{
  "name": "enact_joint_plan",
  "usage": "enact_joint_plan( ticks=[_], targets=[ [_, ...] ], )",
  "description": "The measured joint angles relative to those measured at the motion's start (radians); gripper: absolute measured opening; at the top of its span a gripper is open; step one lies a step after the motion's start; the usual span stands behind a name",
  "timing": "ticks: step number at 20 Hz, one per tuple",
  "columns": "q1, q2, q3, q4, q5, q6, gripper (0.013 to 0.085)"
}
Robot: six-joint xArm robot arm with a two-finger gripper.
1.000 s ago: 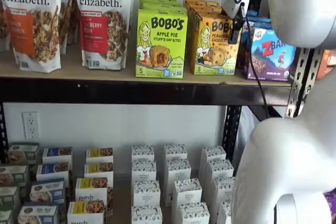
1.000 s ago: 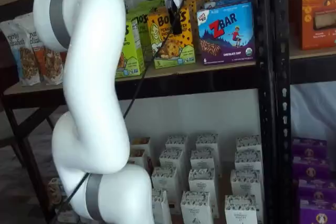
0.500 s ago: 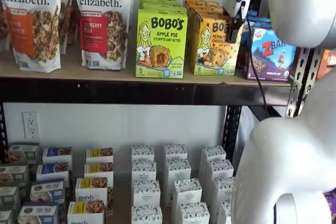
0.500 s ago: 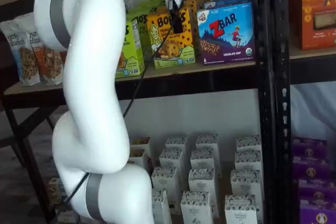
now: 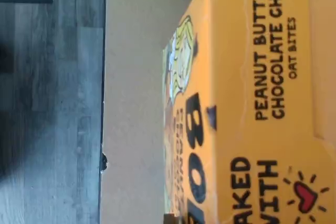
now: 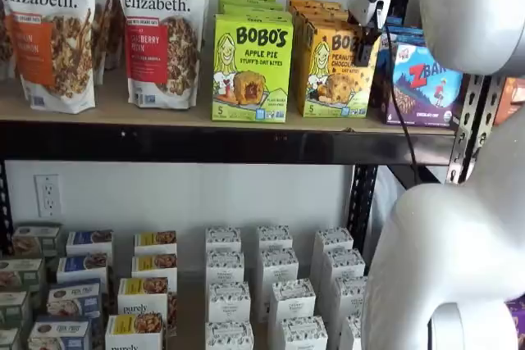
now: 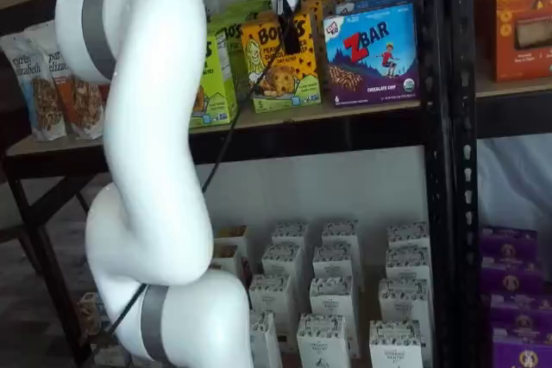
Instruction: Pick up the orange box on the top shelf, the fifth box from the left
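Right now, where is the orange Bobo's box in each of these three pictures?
Wrist view: the orange box fills most of the picture, seen close and turned sideways.
A shelf view: on the top shelf, right of centre.
A shelf view: on that shelf, centre.
Shared landmark: the green box beside it shows in all three.

Over the last second the gripper (image 6: 363, 48) stayed still in front of the orange box (image 6: 332, 71), its black fingers staying against the box's upper right corner in both shelf views. The white gripper body stayed still with it near the frame's top edge.
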Motion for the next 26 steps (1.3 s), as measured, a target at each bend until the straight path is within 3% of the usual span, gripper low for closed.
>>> enact_joint_plan(
  ticks=[4, 15, 18, 26],
  targets=[
    [-0.001, -0.003, 0.003, 0.004, -0.005, 0.0, 0.045],
    [0.0, -0.004, 0.0, 0.001, 0.004, 0.0, 0.045],
    [-0.001, -0.006, 0.003, 0.006, 0.003, -0.001, 0.037],
    [-0.005, -0.033, 0.022, 0.02, 0.023, -0.001, 0.037]
  ],
)
